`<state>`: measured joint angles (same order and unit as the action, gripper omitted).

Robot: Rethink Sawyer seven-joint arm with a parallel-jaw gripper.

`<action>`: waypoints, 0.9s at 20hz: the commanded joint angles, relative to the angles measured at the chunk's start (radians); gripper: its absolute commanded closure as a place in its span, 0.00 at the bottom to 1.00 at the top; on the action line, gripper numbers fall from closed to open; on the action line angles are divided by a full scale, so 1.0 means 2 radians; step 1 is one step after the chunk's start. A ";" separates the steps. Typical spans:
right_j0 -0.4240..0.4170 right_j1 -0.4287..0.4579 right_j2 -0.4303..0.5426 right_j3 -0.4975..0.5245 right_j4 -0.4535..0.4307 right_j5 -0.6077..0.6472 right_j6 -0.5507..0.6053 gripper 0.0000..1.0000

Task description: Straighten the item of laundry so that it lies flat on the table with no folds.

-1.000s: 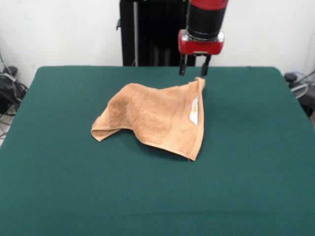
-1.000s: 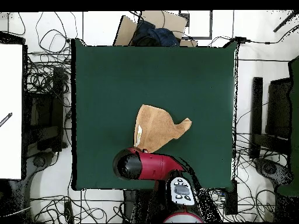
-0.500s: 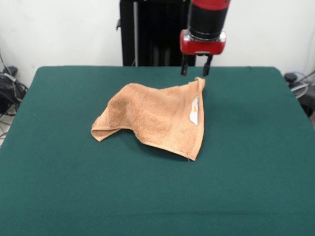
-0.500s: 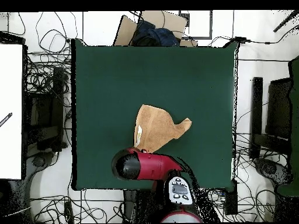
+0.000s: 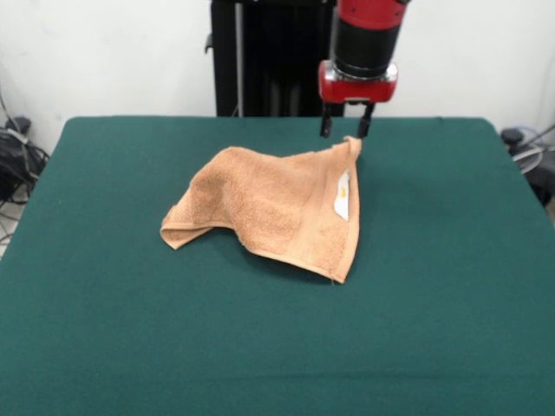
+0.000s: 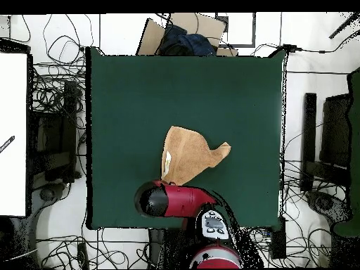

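Note:
The item of laundry [image 5: 277,208] is an orange-tan towel lying crumpled in the middle of the dark green table [image 5: 130,329]. One corner is pulled up into a peak at the far right. A small white label [image 5: 342,195] shows on the towel's right side. My gripper [image 5: 344,130] hangs just above that raised corner, open, with nothing between its fingers. In the overhead view the towel [image 6: 186,155] lies below the middle of the table [image 6: 140,91], and the red arm [image 6: 165,199] hides the gripper.
Tangled cables [image 6: 56,105] and dark equipment ring the table on the floor. A cardboard box [image 6: 184,31] holding dark cloth sits past the table's top edge. A white panel [image 6: 13,133] stands at the left.
My gripper has drifted slightly to the right in the front view and stays over the raised corner. The towel has not moved.

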<state>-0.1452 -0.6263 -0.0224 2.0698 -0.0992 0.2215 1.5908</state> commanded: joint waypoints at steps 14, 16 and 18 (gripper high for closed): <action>0.006 0.048 -0.005 -0.017 -0.014 -0.058 0.074 0.00; 0.008 0.047 -0.006 -0.020 -0.014 -0.054 0.073 0.00; 0.011 0.045 -0.009 -0.021 -0.014 -0.050 0.072 0.00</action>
<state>-0.1403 -0.5469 -0.0227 2.0692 -0.0992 0.1644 1.5908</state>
